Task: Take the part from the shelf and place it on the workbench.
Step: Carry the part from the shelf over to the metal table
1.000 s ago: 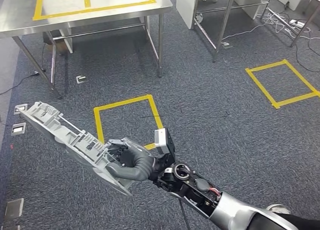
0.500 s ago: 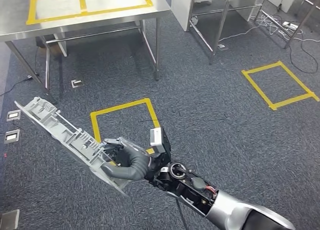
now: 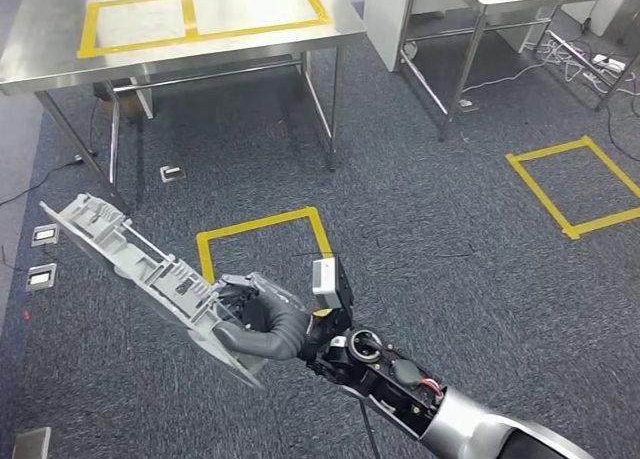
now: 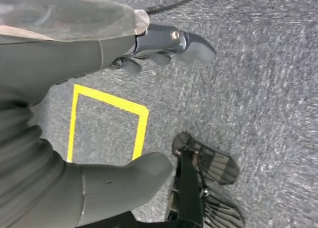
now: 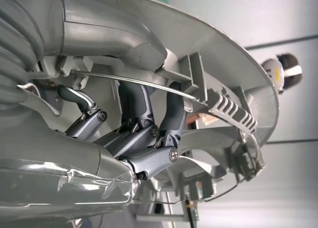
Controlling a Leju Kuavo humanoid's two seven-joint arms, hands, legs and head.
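Grey carpet with yellow tape squares (image 3: 260,241) lies before a steel table (image 3: 45,54). The right hand (image 3: 256,319) grips a long grey part (image 3: 143,269) above the floor; the left hand (image 4: 86,114) hangs with fingers apart, holding nothing.

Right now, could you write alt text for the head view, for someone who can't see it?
The robot's right hand grips a long grey plastic part held out over grey carpet. Ahead stands a steel workbench marked with yellow tape, and a yellow tape square lies on the floor.
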